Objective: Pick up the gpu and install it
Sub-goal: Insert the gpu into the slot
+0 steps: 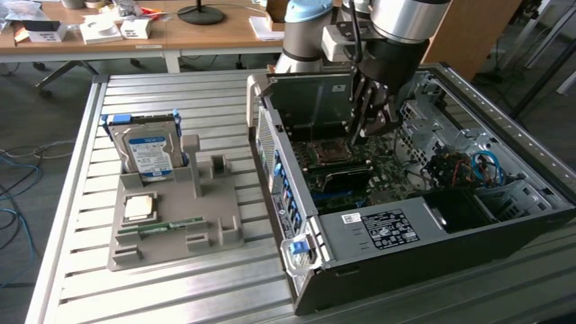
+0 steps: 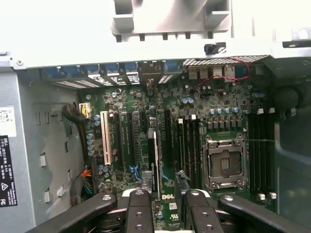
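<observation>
While the arm (image 1: 396, 27) reaches steeply down into the open computer case (image 1: 504, 223) in the exterior view, its gripper (image 1: 373, 125) hangs well above the motherboard (image 1: 347, 175), and a white sticker (image 1: 382, 226) on the case's dark cover carries print too small to read. From the wrist view, the gripper (image 2: 165, 199) stands open, its fingers (image 2: 139, 208) apart over the case's motherboard (image 2: 194, 97), where "DELL" is printed. Between them the gpu (image 2: 156, 165) shows edge-on, upright among the expansion slots and untouched by either finger.
</observation>
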Available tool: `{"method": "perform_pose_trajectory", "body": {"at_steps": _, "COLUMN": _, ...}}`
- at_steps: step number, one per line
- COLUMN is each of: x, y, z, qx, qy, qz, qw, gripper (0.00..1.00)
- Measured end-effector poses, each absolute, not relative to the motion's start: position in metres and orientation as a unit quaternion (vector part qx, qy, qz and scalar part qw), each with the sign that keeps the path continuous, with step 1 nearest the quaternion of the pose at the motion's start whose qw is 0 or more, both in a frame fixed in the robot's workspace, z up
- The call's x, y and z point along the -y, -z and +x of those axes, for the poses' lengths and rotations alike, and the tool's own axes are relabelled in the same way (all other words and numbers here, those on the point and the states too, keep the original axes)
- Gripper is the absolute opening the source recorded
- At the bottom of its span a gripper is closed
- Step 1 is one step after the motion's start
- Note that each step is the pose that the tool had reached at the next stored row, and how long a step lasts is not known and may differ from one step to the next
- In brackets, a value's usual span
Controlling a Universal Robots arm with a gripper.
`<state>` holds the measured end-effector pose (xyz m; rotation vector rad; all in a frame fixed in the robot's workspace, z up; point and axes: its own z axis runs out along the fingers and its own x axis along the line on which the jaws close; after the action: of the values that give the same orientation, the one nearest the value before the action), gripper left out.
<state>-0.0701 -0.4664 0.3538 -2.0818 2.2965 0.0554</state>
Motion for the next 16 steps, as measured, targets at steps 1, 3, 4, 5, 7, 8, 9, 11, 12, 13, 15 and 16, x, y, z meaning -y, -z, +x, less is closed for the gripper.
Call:
{"method": "perform_pose_trajectory", "body": {"at_steps": 1, "x": 0.4664, "y": -0.3537, "z": -0.0701, "qx": -0.741, "qy": -0.018, "qz": -0.671, "qw": 0.021, "gripper": 0.33}}
{"method": "perform_pose_trajectory", "body": {"at_steps": 3, "x": 0.4664, "y": -0.3538, "z": -0.0701, "qx": -0.741, "qy": -0.018, "qz": -0.671, "qw": 0.021, "gripper": 0.33}}
{"method": "perform_pose_trajectory", "body": {"at_steps": 4, "x": 0.4664, "y": -0.3538, "z": -0.0701, "qx": -0.741, "qy": -0.018, "qz": -0.671, "qw": 0.021, "gripper": 0.33}}
{"method": "perform_pose_trajectory", "body": {"at_steps": 5, "x": 0.4664, "y": -0.3539, "z": -0.0701, "qx": -0.741, "qy": -0.018, "qz": -0.671, "qw": 0.021, "gripper": 0.33}}
{"method": "perform_pose_trajectory", "body": {"at_steps": 7, "x": 0.4664, "y": -0.3539, "z": -0.0701, "qx": -0.74, "qy": -0.018, "qz": -0.672, "qw": 0.021, "gripper": 0.33}}
{"method": "perform_pose_trajectory", "body": {"at_steps": 8, "x": 0.4664, "y": -0.3539, "z": -0.0701, "qx": -0.74, "qy": -0.018, "qz": -0.672, "qw": 0.021, "gripper": 0.33}}
{"method": "perform_pose_trajectory", "body": {"at_steps": 9, "x": 0.4664, "y": -0.3541, "z": -0.0701, "qx": -0.74, "qy": -0.018, "qz": -0.672, "qw": 0.021, "gripper": 0.33}}
{"method": "perform_pose_trajectory", "body": {"at_steps": 11, "x": 0.4664, "y": -0.355, "z": -0.0701, "qx": -0.739, "qy": -0.018, "qz": -0.673, "qw": 0.02, "gripper": 0.33}}
{"method": "perform_pose_trajectory", "body": {"at_steps": 12, "x": 0.4664, "y": -0.355, "z": -0.0701, "qx": -0.738, "qy": -0.018, "qz": -0.674, "qw": 0.021, "gripper": 0.33}}
{"method": "perform_pose_trajectory", "body": {"at_steps": 13, "x": 0.4664, "y": -0.355, "z": -0.0701, "qx": -0.738, "qy": -0.018, "qz": -0.674, "qw": 0.021, "gripper": 0.33}}
{"method": "perform_pose_trajectory", "body": {"at_steps": 15, "x": 0.4664, "y": -0.355, "z": -0.0701, "qx": -0.738, "qy": -0.018, "qz": -0.674, "qw": 0.021, "gripper": 0.33}}
{"method": "perform_pose_trajectory", "body": {"at_steps": 16, "x": 0.4664, "y": -0.355, "z": -0.0701, "qx": -0.738, "qy": -0.018, "qz": -0.674, "qw": 0.021, "gripper": 0.33}}
